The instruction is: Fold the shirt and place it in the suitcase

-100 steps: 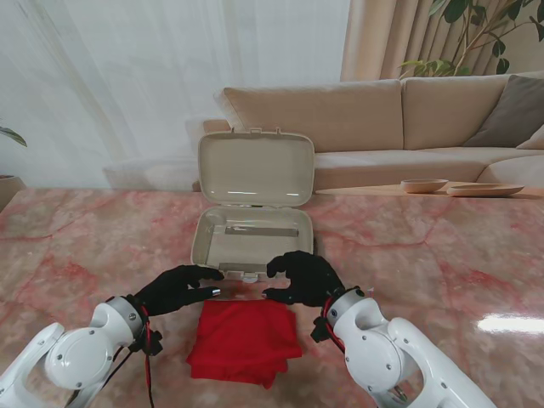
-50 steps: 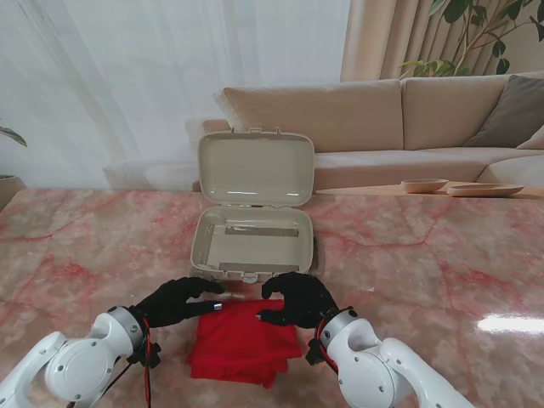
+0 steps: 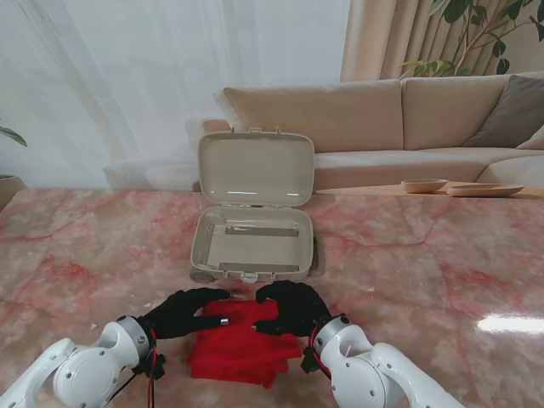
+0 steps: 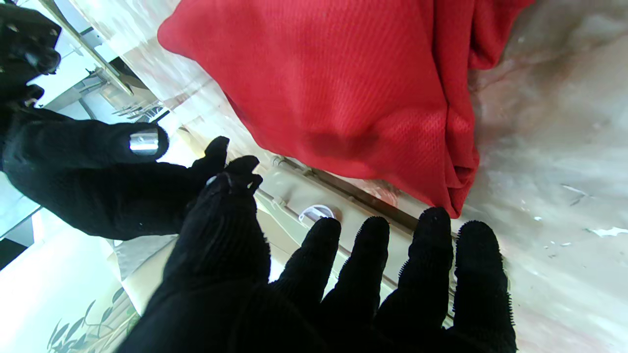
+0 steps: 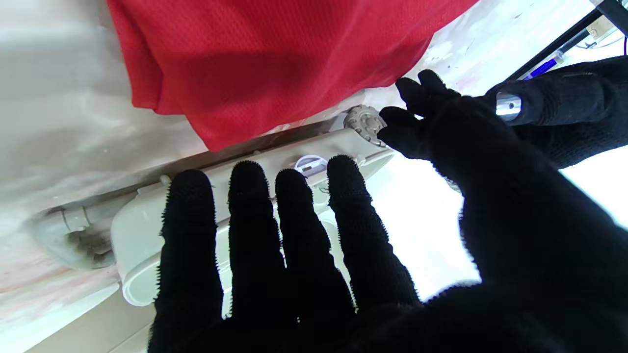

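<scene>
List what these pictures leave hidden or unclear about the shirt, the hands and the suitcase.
- Stand view: the far edge of the red shirt is covered by the left hand and right hand; contact cannot be judged.
- Stand view: the shirt's far right corner is hidden by the right hand.
- Wrist views: the shirt runs past the picture edge, and the suitcase shows only as a strip behind the fingers.
- Suitcase latch: too small to read.
</scene>
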`<state>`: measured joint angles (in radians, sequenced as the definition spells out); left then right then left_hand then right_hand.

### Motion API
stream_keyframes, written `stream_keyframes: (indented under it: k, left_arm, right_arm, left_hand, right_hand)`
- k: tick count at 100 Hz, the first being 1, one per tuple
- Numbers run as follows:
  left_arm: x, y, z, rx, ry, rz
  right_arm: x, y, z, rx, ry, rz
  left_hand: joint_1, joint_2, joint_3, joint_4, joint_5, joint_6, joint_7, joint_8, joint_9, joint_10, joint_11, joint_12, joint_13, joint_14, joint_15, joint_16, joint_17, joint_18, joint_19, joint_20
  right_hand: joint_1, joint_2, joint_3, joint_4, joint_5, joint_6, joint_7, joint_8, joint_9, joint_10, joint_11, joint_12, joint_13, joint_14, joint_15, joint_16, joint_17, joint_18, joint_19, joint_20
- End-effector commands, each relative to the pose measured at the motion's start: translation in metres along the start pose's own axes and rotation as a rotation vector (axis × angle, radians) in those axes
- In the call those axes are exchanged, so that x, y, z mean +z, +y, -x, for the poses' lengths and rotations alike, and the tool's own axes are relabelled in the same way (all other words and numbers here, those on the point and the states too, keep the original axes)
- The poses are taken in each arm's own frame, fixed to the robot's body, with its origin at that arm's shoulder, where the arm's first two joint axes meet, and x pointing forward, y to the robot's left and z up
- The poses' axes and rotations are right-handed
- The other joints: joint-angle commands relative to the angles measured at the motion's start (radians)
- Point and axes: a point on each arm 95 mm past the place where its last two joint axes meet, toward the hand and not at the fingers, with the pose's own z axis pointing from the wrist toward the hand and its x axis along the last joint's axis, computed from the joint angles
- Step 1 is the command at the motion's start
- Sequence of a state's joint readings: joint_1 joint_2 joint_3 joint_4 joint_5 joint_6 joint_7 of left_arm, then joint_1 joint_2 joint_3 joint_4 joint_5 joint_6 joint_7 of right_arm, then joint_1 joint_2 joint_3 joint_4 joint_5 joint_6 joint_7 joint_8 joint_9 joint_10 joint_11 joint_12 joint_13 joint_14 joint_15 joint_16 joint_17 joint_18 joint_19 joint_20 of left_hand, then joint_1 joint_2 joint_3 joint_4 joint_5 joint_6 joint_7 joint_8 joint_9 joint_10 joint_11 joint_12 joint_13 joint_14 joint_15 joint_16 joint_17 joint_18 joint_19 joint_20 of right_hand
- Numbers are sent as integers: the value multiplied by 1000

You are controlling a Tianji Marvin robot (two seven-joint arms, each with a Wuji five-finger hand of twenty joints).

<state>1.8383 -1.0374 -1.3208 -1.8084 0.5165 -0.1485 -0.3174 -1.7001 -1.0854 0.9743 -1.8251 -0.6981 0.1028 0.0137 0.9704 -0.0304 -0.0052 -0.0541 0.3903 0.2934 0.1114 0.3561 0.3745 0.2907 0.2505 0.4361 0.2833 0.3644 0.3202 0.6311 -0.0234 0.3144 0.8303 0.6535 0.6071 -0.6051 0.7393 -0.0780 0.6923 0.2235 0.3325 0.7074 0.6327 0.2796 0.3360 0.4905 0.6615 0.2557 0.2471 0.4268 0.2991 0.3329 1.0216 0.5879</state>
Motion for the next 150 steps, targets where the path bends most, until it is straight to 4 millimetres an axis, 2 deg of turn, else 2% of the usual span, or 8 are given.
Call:
stream_keyframes:
  k: [1,38,89,99,110,121,150]
  left_arm:
    - [0,7,2,9,-4,16]
    - [7,15,5,88,4,39]
    - [16,21,13,114,-26,32]
    - [17,22,14,107,-21,48]
    - [17,21,14,102,-8,62]
    - [16,21,14,102,-1,85]
    - [19,23,14,151,-9,118]
  right_arm:
    - [0,-10,4,11,-18,-37]
    - [4,-15,7,-9,-26,-80]
    - [12,-22,7,-45,-67,-66]
    - [14,-23,7,-54,-70,-72]
    - [16,-23,6,-56,-74,-82]
    - [19,-24,6,-47,-80,-91]
    - [23,-28,7,-71,-93,-139]
  left_hand:
    - [-22,-4,-36,5,-45,23,-19,-10,-47,-3,0,-13,-33,7,-22,-17,-21,-31,-27,-12]
    - [-77,-6,-38,5,-122,26,-70,-30,-116,-15,-24,-30,-83,0,-62,-52,-50,-29,-74,-36]
    - [-76,-19,-33,5,-137,7,-71,-39,-142,-15,-39,-44,-105,-8,-84,-86,-61,-18,-111,-43]
    - [-75,-27,-34,5,-128,-2,-65,-38,-139,-17,-38,-45,-102,-10,-84,-88,-62,-17,-113,-42]
    - [-97,-31,-41,3,-131,-11,-64,-39,-144,-16,-41,-47,-89,-14,-80,-88,-52,-17,-107,-36]
    - [-113,-56,-39,4,-142,-11,-66,-42,-157,-22,-49,-53,-78,-12,-70,-81,-49,-16,-84,-10]
    - [-106,-106,-32,6,-161,-21,-73,-48,-180,-21,-50,-58,-79,-6,-64,-72,-52,-9,-79,10]
  right_hand:
    - [-34,-24,11,45,-27,12,-21,-11,-26,13,-13,-16,-24,4,-4,-14,-13,12,-17,7]
    - [-75,-20,-6,34,-54,28,-51,-25,-75,19,-26,-26,-66,9,-8,-9,-40,14,-38,20]
    - [-95,-27,-15,30,-73,43,-64,-30,-116,31,-31,-24,-133,20,-15,-6,-51,0,-11,61]
    - [-100,-27,-17,29,-82,45,-68,-32,-126,35,-33,-24,-140,29,-15,-6,-51,1,-5,66]
    - [-111,-31,-22,26,-92,52,-73,-34,-136,66,-46,-33,-133,87,-1,0,-23,7,42,89]
    - [-115,-35,-19,23,-98,60,-77,-36,-140,72,-56,-41,-130,111,8,4,-21,6,85,105]
    - [-124,-57,-14,21,-112,58,-86,-41,-154,71,-61,-44,-142,108,11,6,-29,-2,107,106]
